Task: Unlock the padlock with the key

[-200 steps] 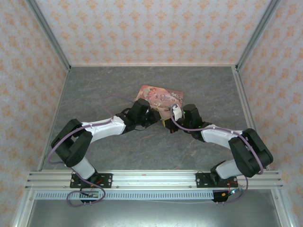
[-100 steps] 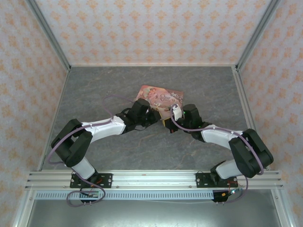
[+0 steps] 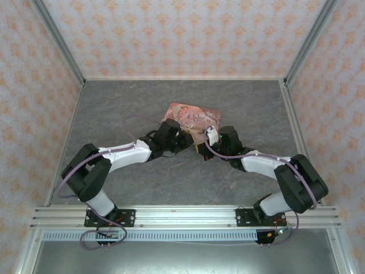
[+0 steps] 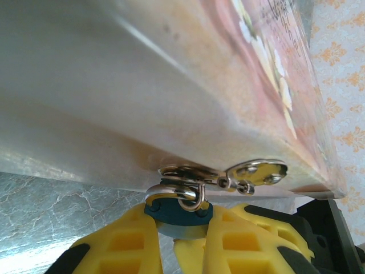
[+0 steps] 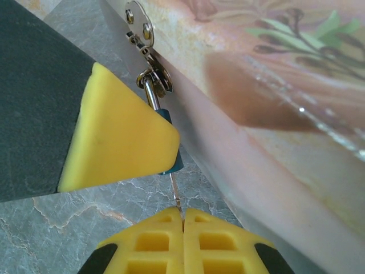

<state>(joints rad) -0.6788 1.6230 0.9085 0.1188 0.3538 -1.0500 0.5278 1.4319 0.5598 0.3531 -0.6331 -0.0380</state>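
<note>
Key (image 5: 177, 197) lay along right gripper (image 5: 183, 224) axis, tip pointing into padlock (image 4: 177, 212) base. Right fingers pinched tight on key; left gripper (image 4: 180, 224) clamped padlock, shackle toward box (image 4: 142, 85).

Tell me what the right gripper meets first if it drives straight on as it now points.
Probably the padlock: the key pinched in the right gripper leads straight up to it, beside the left gripper's fingers. Depth is unclear.

The top camera looks down from behind the arm bases (image 3: 108, 217) at the frame's lower edge, over the whole table (image 3: 114, 114). Each wrist camera sits close, facing the box (image 3: 193, 117) edge; both share the padlock (image 4: 171, 212).
</note>
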